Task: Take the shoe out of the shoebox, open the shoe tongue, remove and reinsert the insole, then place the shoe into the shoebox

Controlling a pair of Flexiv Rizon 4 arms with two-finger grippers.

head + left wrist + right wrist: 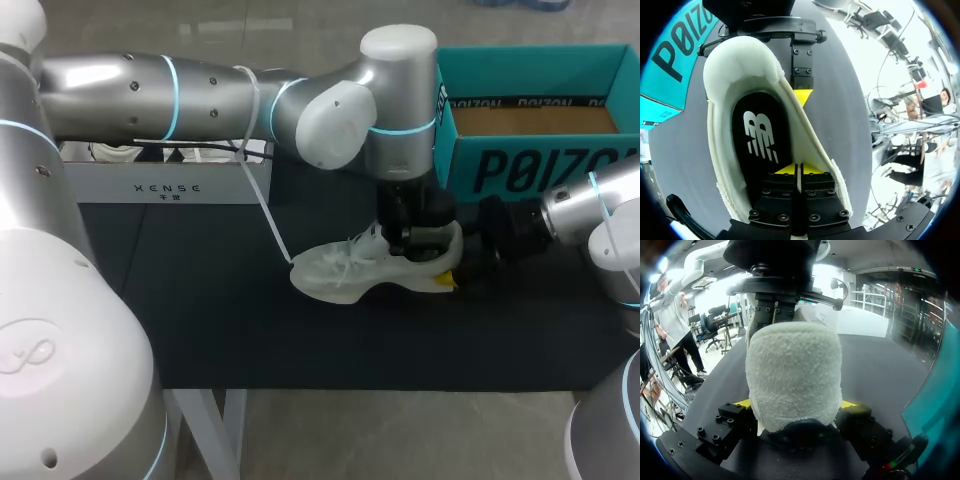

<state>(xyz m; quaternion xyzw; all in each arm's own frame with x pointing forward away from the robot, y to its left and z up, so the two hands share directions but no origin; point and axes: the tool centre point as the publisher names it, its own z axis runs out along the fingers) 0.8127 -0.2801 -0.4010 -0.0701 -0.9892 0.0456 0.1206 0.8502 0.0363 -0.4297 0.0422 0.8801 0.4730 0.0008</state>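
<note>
A white shoe (350,270) lies on the black mat (200,320), toe to the left, outside the teal shoebox (530,165). My left gripper (797,169) comes straight down into the shoe's mouth. Its yellow tips are pressed almost together over the black insole (760,135), which lies flat inside, and nothing shows between them. From the right, my right gripper (796,404) is shut on the fuzzy white heel (792,375), one finger on each side. One of its fingertips (801,95) shows beside the shoe wall in the left wrist view.
The shoebox stands open at the back right, its brown floor bare. A white box (160,185) sits at the back left, behind my left arm. A white strap (265,205) hangs from that arm down to the shoe's toe.
</note>
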